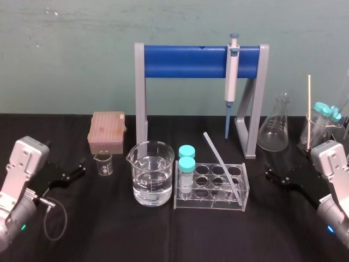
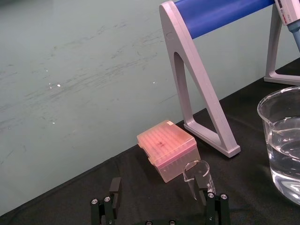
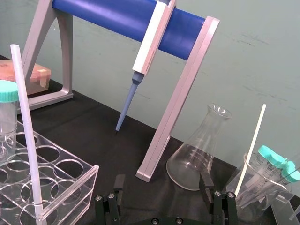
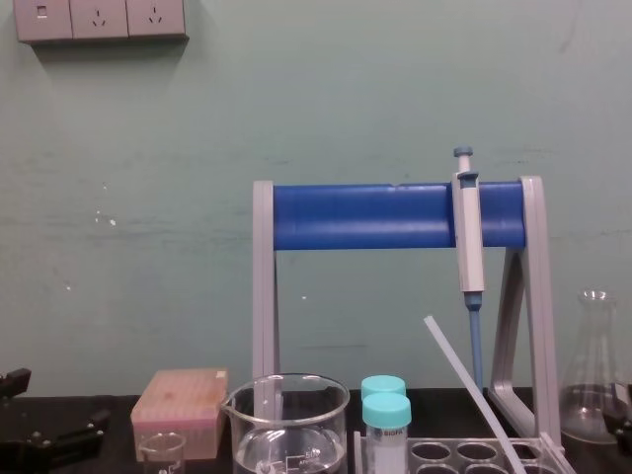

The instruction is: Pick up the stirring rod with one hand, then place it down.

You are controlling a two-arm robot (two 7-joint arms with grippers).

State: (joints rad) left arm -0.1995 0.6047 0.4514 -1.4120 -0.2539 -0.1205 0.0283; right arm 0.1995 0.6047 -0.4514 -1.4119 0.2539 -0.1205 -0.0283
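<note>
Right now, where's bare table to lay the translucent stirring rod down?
Widest: the black table's front strip, before the water-filled glass beaker and clear tube rack, between the open black left gripper and right gripper. Also under the blue-barred grey stand. Crowded: right rear, around the conical glass flask.

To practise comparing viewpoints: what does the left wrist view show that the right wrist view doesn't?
Left wrist, not right: the small beaker and the water-filled beaker, beyond the open left claw. Right wrist, not left: the stirring rod leaning in the tube rack, the conical flask, the open right claw. Both: blue-barred stand, pipette, pink tip box.
</note>
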